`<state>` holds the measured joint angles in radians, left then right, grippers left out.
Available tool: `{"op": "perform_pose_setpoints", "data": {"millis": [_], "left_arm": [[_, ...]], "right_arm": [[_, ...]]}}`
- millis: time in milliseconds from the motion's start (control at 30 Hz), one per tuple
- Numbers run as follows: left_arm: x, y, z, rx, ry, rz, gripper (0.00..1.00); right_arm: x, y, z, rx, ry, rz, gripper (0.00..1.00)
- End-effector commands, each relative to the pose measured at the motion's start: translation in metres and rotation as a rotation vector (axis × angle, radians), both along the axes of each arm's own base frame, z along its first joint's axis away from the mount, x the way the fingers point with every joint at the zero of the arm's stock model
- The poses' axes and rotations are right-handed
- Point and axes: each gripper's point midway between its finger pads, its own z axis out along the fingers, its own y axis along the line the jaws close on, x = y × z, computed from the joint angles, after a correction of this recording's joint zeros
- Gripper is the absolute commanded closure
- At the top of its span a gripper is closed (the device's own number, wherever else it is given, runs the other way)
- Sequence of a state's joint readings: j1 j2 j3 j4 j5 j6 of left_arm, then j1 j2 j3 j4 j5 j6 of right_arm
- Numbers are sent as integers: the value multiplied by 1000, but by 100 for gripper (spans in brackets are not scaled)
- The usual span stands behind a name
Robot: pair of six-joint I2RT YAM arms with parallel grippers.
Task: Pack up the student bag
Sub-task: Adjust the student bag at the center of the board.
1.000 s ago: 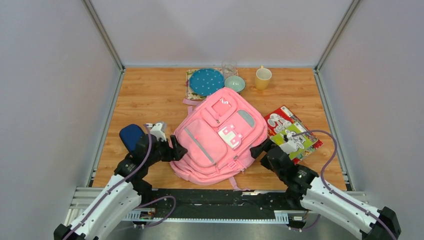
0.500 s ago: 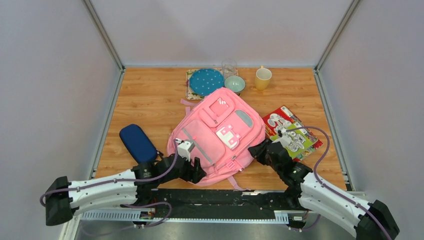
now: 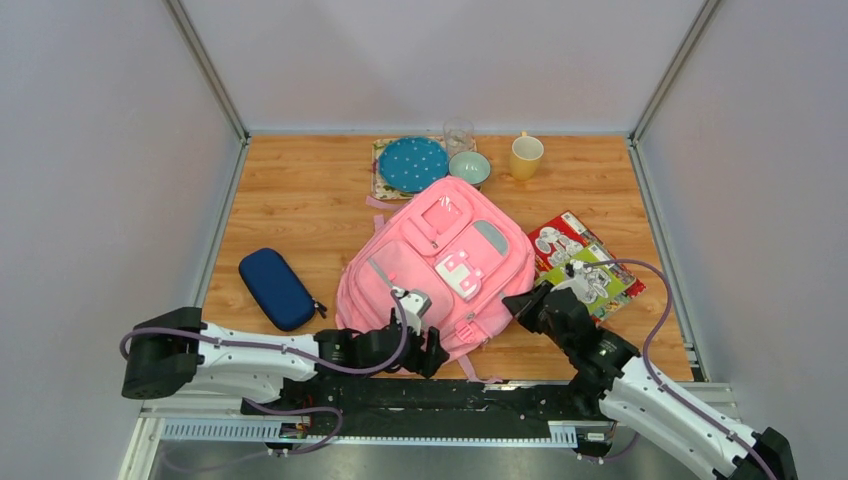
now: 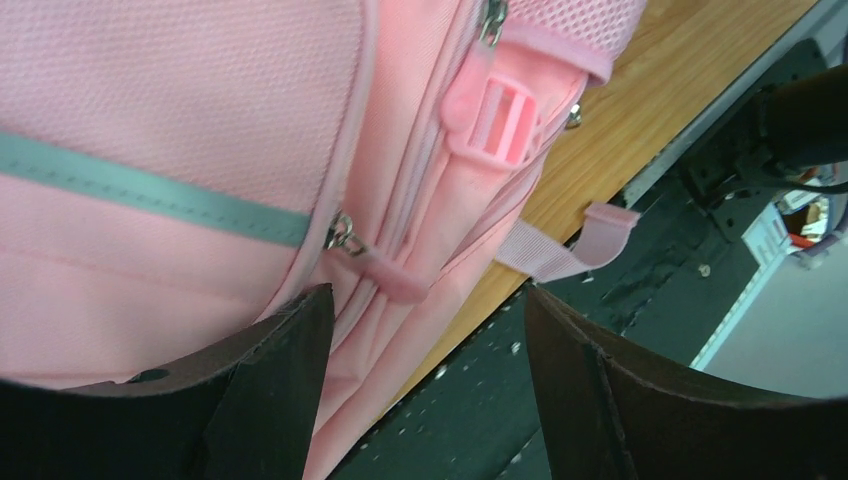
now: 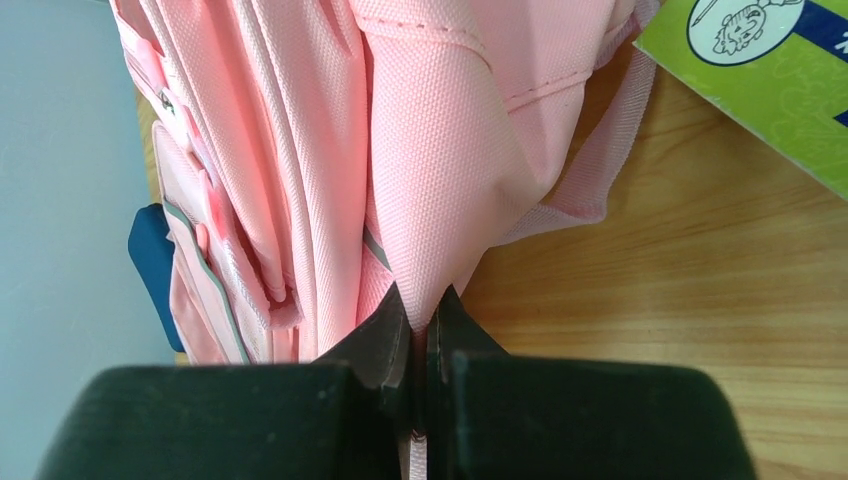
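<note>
Two grippers are meeting one large pink fabric backpack [image 3: 440, 265] at its near edge.
The left gripper [image 3: 430, 352] is gaping wide, holding nothing, at the backpack's near hem, a zip pull [image 4: 345, 237] showing between its fingers. The right gripper [image 3: 515, 303] is pinching a fold of the backpack's right side, jaws fully closed on the cloth. One navy-blue oval zip pouch [image 3: 277, 288] is lying to the left and two colourful picture books [image 3: 585, 268] to the right. Beyond are standing one blue dotted plate [image 3: 413, 164], one pale green bowl [image 3: 469, 166], one clear glass [image 3: 458, 135] and one yellow mug [image 3: 526, 156]. Everything is sitting on a wooden table top [image 3: 300, 200] walled by plain grey panels [image 3: 100, 200].
</note>
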<state>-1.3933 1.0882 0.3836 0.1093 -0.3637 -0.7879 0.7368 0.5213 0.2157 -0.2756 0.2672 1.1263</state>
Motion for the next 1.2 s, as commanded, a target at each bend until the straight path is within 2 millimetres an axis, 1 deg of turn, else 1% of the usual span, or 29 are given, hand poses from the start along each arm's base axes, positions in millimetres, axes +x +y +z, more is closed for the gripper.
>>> {"op": "perform_pose_setpoints", "data": {"millis": [0,33,67,100,200,233,300,333,367,400,467,500,600,633,667,733,767,867,900,967,1000,1067,1100,1167], "left_arm": [[1,-44,38,-168,-48,-17,23],[-3,-53,45,-182,-55,-38,23],[-4,-58,46,-178,-61,-46,23],[-3,-65,44,-158,-62,-46,23],[-7,-73,32,-134,-58,-55,25],[-8,-73,29,-131,-57,-55,25],[-11,-75,22,-140,-51,-62,29],[-12,-76,20,-142,-50,-66,30],[-13,-80,25,-172,-57,-74,30],[-18,-84,23,-178,-52,-101,32],[-23,-90,26,-180,-55,-131,36],[-28,-96,30,-183,-56,-142,37],[-35,-100,39,-168,-78,-159,37],[-33,-98,37,-147,-74,-145,37],[-28,-90,28,-87,-80,-113,36],[-21,-79,19,-38,-91,-69,31],[-9,-61,9,32,-117,3,26],[6,-28,-11,111,-144,73,20],[16,-20,-16,118,-128,108,20],[22,-5,-28,128,-93,111,19],[32,4,-31,139,-92,139,19],[43,17,-36,149,-91,163,19],[46,20,-36,159,-108,151,18],[56,22,-31,148,-122,153,18]], "right_arm": [[2,18,58,131,-78,42,100],[1,18,57,122,-74,48,100],[0,19,57,120,-67,57,100],[-1,20,56,115,-61,65,100],[-4,24,61,122,-57,89,100],[-4,25,67,127,-62,97,100],[-8,25,68,111,-54,120,100],[-8,25,75,109,-63,125,100],[-10,25,77,92,-69,140,100],[-12,23,74,78,-56,144,100],[-13,23,78,69,-62,154,100],[-13,21,75,55,-56,151,100],[-12,21,73,47,-65,151,100],[-12,20,72,40,-62,149,100],[-10,19,70,37,-63,140,100],[-9,17,68,25,-64,131,100],[-8,15,69,23,-71,119,100],[-7,11,74,28,-93,100,100],[-7,9,76,38,-105,94,100],[-9,8,77,58,-106,87,100],[-11,7,77,69,-112,87,100],[-14,6,75,85,-106,86,100],[-15,5,77,95,-113,83,100],[-17,3,72,100,-101,77,100]]}}
